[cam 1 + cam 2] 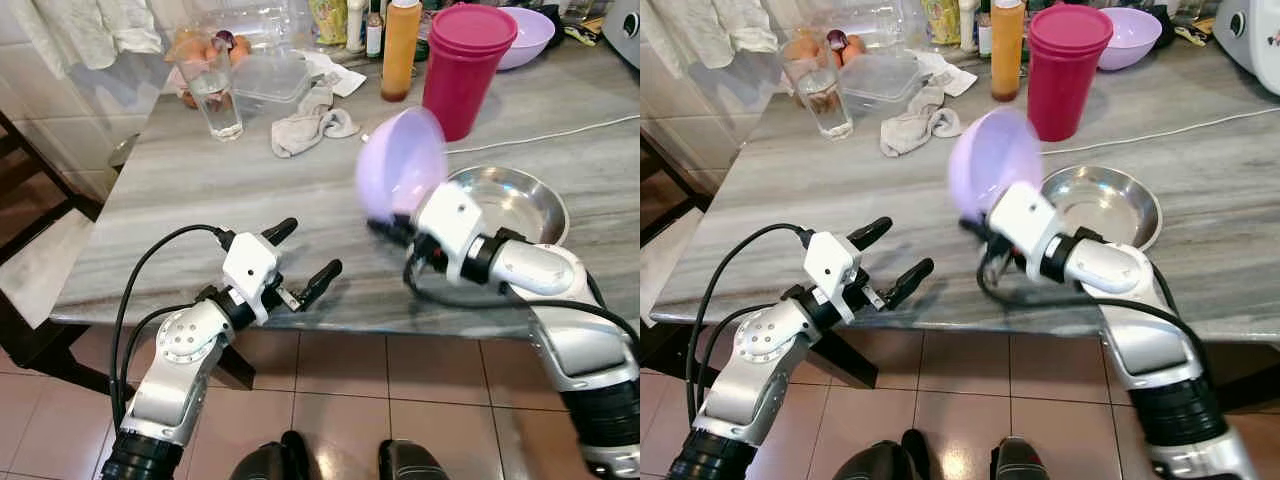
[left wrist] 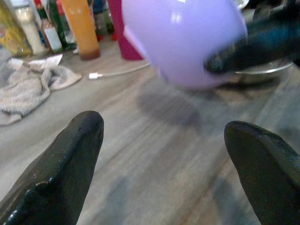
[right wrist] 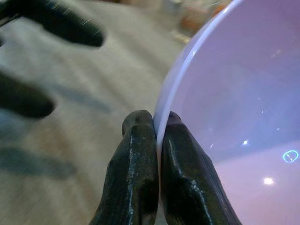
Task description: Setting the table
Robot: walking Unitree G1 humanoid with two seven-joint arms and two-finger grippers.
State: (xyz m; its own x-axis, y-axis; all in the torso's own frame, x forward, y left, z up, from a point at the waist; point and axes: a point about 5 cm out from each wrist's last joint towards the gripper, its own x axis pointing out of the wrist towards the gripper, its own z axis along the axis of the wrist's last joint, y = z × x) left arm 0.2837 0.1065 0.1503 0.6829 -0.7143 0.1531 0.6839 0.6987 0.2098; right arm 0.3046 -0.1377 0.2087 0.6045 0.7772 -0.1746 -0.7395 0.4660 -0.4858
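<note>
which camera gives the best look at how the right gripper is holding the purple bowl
The right wrist view: both fingers pinch the purple bowl by its rim. The eye views show the bowl blurred, tilted above the table; the left wrist view shows its outside.

A pale lilac plastic bowl is tilted on its edge above the grey marble table, motion-blurred; its rim is pinched between the right gripper fingers; just beside it a shiny round steel dish lies upright on the table.
</note>
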